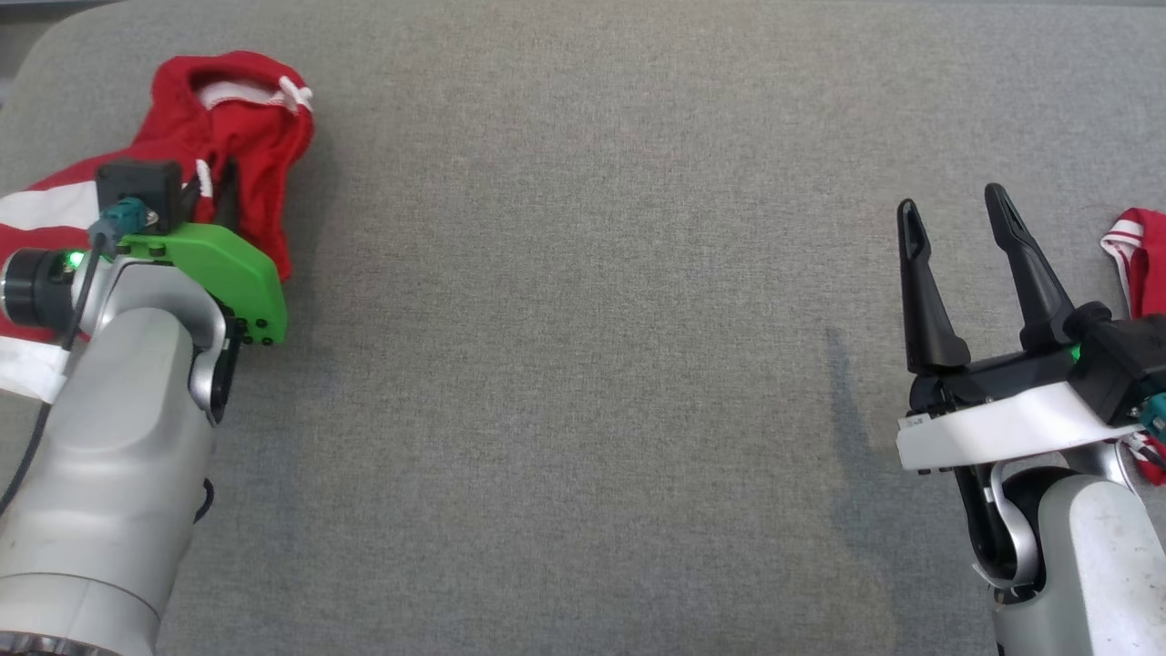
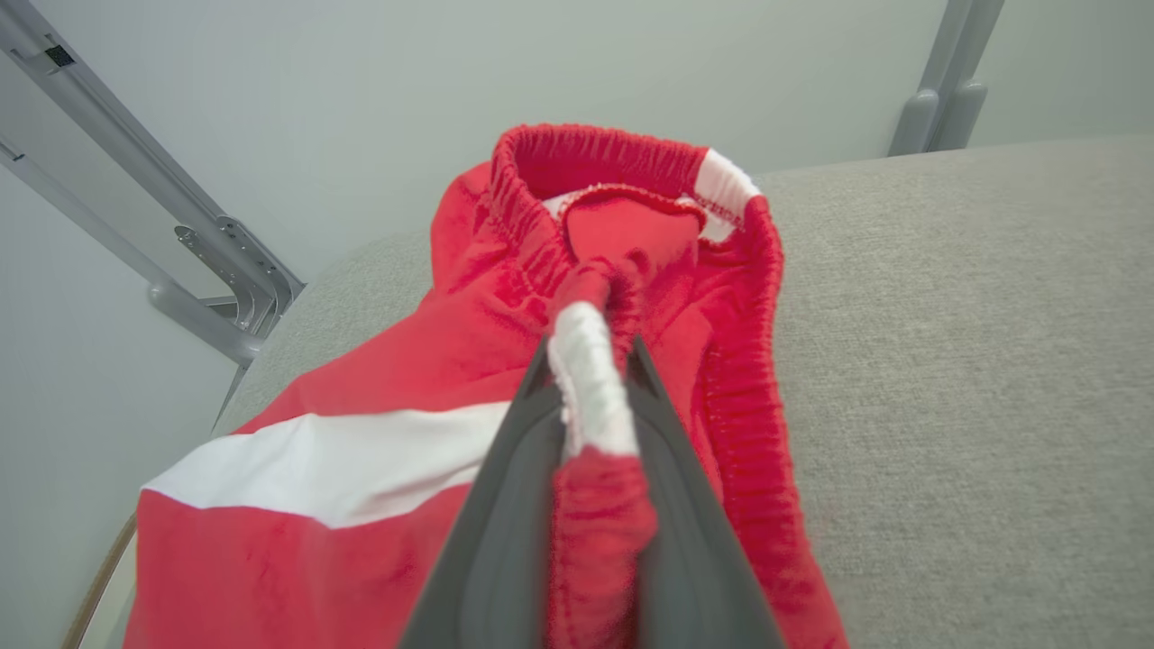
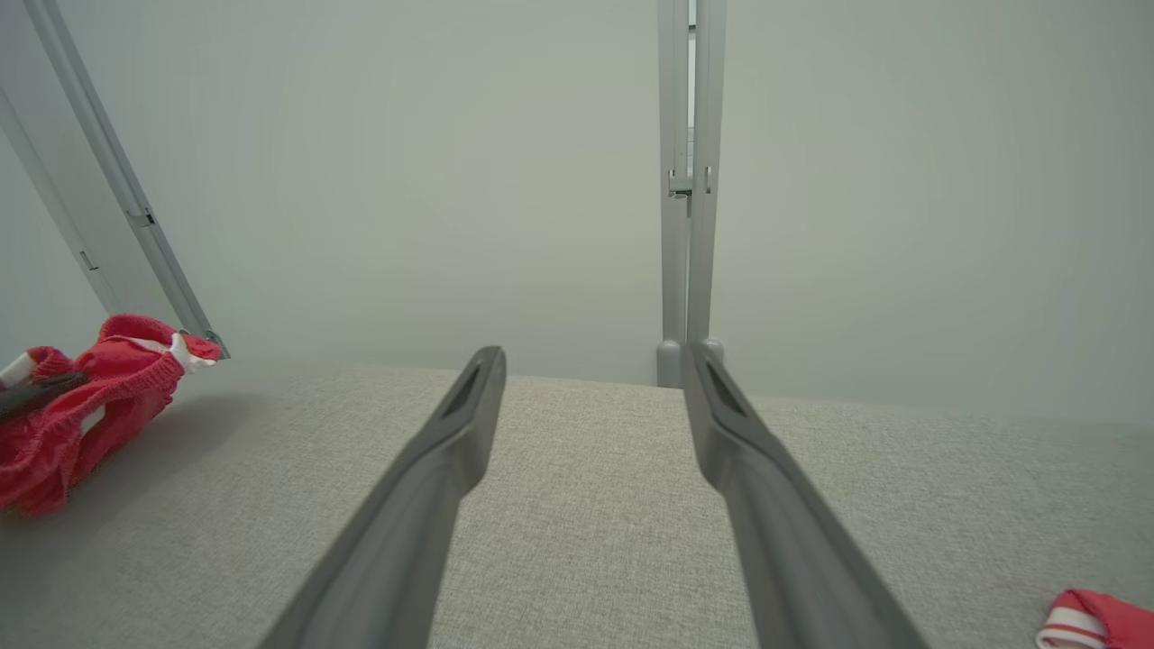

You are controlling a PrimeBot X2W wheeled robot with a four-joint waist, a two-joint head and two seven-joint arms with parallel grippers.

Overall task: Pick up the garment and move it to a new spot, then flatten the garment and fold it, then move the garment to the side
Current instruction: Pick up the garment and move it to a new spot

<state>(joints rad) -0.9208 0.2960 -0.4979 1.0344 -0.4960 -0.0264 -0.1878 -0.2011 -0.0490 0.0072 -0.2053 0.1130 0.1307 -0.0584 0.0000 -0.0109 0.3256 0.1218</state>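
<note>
The garment is red with white stripes and an elastic waistband, bunched up at the far left of the grey padded table. My left gripper is shut on a fold of its waistband, red and white cloth squeezed between the fingers in the left wrist view, where the gripper points into the garment. The waistband opening stands up just beyond the fingertips. My right gripper hovers open over bare table at the right, nothing between its fingers. The right wrist view shows the garment far off to the left.
A second red and white cloth piece lies at the table's right edge, beside my right wrist, and shows at the corner of the right wrist view. Metal frame posts stand behind the table against a pale wall.
</note>
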